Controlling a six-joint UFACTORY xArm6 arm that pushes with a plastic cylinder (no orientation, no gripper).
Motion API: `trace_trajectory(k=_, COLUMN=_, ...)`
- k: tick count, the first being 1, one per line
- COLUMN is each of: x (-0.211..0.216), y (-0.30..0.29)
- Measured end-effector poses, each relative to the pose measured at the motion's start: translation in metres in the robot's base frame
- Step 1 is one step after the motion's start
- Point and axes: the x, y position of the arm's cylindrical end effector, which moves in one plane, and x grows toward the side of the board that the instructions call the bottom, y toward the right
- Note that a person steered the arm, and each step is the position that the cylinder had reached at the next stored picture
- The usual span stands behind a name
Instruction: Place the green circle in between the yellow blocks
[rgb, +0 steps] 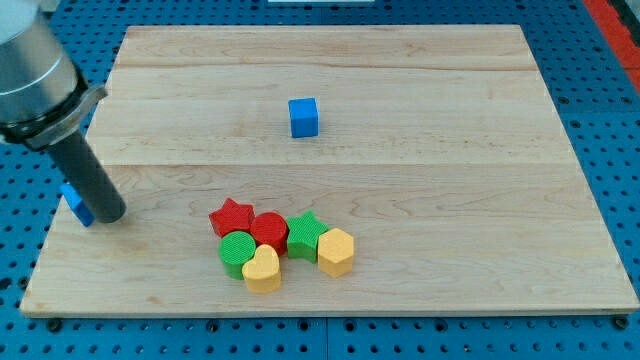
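The green circle lies in a cluster low on the board, touching the yellow heart at its lower right. The yellow hexagon sits at the cluster's right end. A green star stands between the hexagon and a red round block. A red star is at the cluster's upper left. My tip rests on the board near the view's left edge, well left of the cluster and apart from it.
A blue cube stands alone in the upper middle. Another blue block lies at the board's left edge, partly hidden behind my rod. The wooden board sits on a blue pegboard.
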Motion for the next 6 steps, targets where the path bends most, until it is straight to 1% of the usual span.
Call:
trace_trajectory(k=1, x=0.068, y=-0.001)
trace_trajectory(k=2, x=0.097, y=-0.083)
trace_trajectory(k=3, x=0.092, y=-0.086)
trace_trajectory(k=4, x=0.073, y=-0.086)
trace_trajectory(k=5, x=0.067, y=-0.086)
trace_trajectory(k=6, x=0.04, y=-0.086)
